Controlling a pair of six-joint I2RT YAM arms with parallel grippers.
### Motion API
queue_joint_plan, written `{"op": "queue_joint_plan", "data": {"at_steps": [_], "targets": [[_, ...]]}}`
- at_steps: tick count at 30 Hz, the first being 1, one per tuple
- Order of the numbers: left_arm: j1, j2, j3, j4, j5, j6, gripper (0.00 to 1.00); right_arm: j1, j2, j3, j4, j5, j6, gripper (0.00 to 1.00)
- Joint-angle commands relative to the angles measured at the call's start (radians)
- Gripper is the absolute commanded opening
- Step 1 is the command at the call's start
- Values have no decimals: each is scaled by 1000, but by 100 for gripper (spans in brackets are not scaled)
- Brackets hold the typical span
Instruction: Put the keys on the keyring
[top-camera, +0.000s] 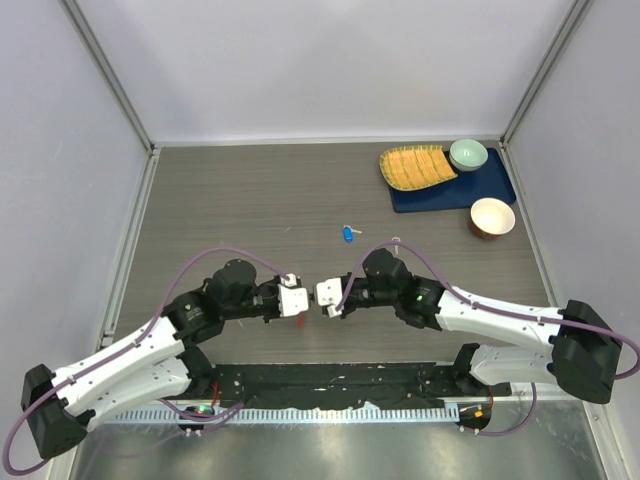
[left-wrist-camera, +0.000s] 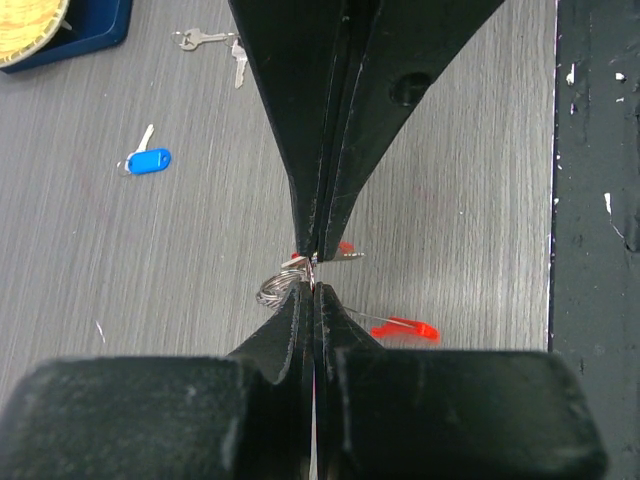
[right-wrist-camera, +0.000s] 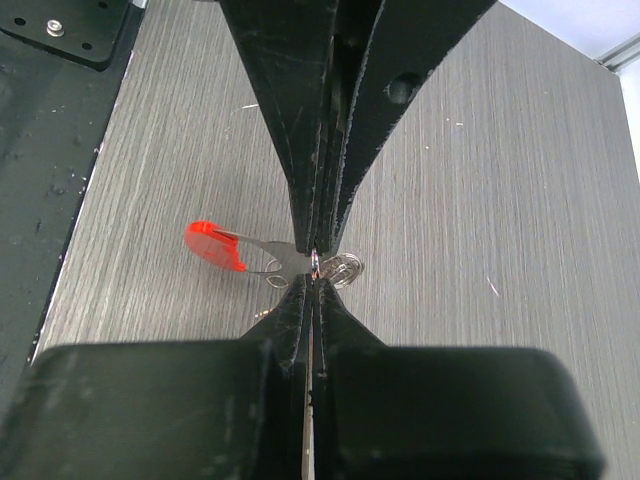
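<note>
Probably a lab: white-walled enclosure, wood-grain table.

The grey table top has a matt, wood-grain finish. The thin silvery wire keyring gleams as bare metal. The small blue-headed key wears smooth, glossy plastic.

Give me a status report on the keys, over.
Left gripper, right gripper shut, tip to tip on keyring. Blue key, two silver keys loose on table. Nothing in the way.
</note>
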Motion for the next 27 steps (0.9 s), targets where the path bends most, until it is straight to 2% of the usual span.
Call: {"op": "queue_joint_plan", "data": {"at_steps": [1, 10, 19, 22, 27], "targets": [[-3, 37, 51, -24, -19, -4, 0, 16, -24, 55, 19, -6, -3, 1], [-3, 25, 54, -7, -91, -51, 0, 16, -13, 55, -3, 14, -2, 1], [-5, -20, 30, 97, -208, -322, 0, 16, -32, 18, 34, 58, 9, 3], [-5, -24, 7, 141, -208, -418, 0, 16, -21, 12, 51, 62, 14, 3], [-5, -62, -64, 307, -222, -501, 0, 16, -12, 1, 74, 60, 28, 3]]}}
